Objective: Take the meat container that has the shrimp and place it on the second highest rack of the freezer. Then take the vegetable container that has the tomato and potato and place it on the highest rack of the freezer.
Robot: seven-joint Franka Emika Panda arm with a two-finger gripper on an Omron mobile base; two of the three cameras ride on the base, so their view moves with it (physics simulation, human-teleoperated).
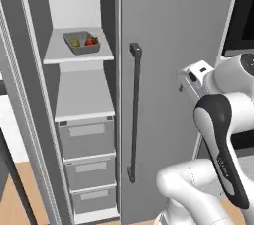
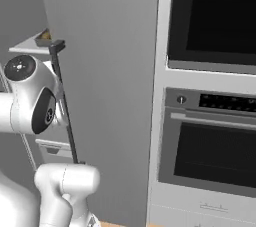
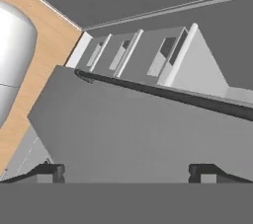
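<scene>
Vegetables, a small round red tomato (image 1: pixel 90 41) and a small oval yellowish-brown potato (image 1: pixel 75 42), are seen side by side in a shallow dark grey rectangular tray (image 1: pixel 82 43). That tray is set on the topmost flat white shelf (image 1: pixel 78 52) shown inside the tall narrow grey freezer (image 1: pixel 168 45), toward the shelf's middle. One level lower, a second white shelf (image 1: pixel 84 95) is seen, and beneath it three grey drawers (image 1: pixel 88 138) are stacked. The freezer's grey door is fitted with a long black bar handle (image 1: pixel 134 112), which is set upright beside the open compartment.

In the hand view, the two-finger gripper (image 3: pixel 128 171) is pointed at the grey door panel, with the black handle crossing above it and the drawers beyond; its two dark fingertips (image 3: pixel 49 171) are held wide apart with nothing between them. The jaws are therefore open and empty, well apart from the tray.

To the right of the freezer, a built-in dark microwave (image 2: pixel 212 18) is mounted above a grey oven (image 2: pixel 210 141). Light wooden flooring (image 1: pixel 15 204) is seen below.
</scene>
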